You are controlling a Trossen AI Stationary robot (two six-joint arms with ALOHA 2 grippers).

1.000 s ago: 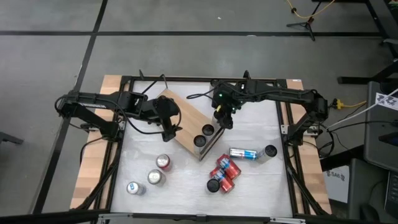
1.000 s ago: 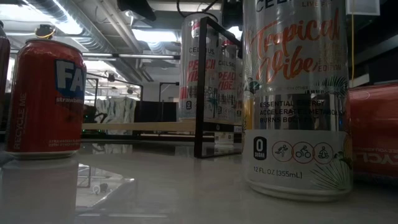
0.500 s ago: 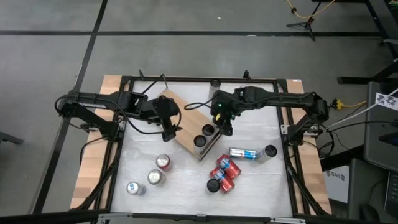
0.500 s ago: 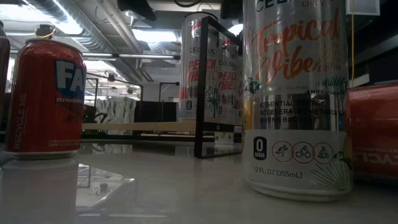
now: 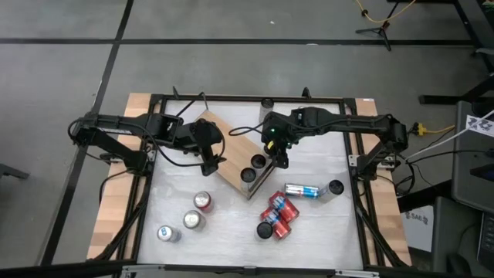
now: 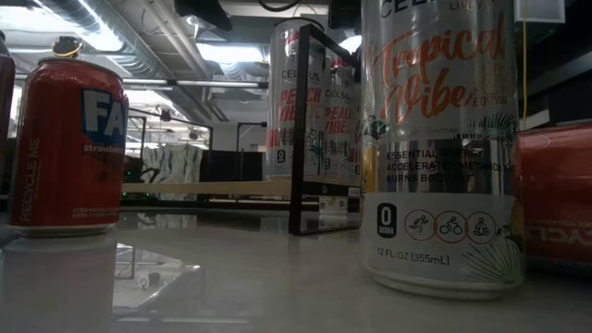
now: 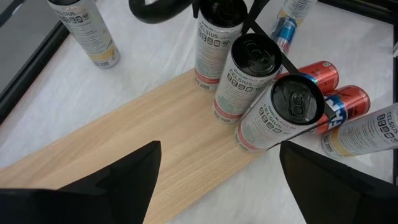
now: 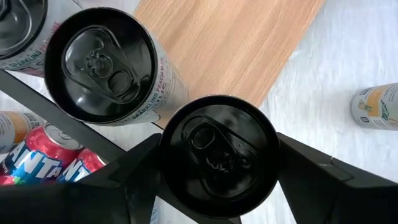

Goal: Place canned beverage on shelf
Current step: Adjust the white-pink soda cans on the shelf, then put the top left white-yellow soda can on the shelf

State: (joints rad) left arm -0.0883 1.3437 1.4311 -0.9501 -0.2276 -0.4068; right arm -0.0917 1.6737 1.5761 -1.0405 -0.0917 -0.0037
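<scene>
The shelf (image 5: 228, 151) is a light-wood board lying slantwise on the white table, with its black wire frame (image 6: 305, 129) at one end. Two slim silver cans (image 7: 249, 74) (image 7: 283, 115) stand upright on that end. My right gripper (image 5: 279, 158) is beside them, shut on a third slim can (image 8: 217, 155), which also shows under the dark gripper in the left wrist view (image 7: 214, 43). My left gripper (image 5: 210, 162) hangs open above the board's middle (image 7: 155, 143), holding nothing. My right gripper pinches the can's upper wall (image 8: 166, 163), just under its black top, between its two fingers (image 8: 134, 180), one on each side. The fingers come from above, slanting down. The can is upright at the board's edge (image 7: 208, 79); whether its base rests there I cannot tell.
Loose cans stand on the table's near left (image 5: 202, 201) (image 5: 193, 220) (image 5: 165, 233). On the near right are a lying can (image 5: 302, 190), an upright one (image 5: 334, 188) and a cluster of red cans (image 5: 276, 216). A black frame (image 5: 154, 99) rims the table.
My right gripper, still shut on its can, has swung a little toward the table's near edge and the two cans on the shelf, then stopped. The can has stayed upright.
</scene>
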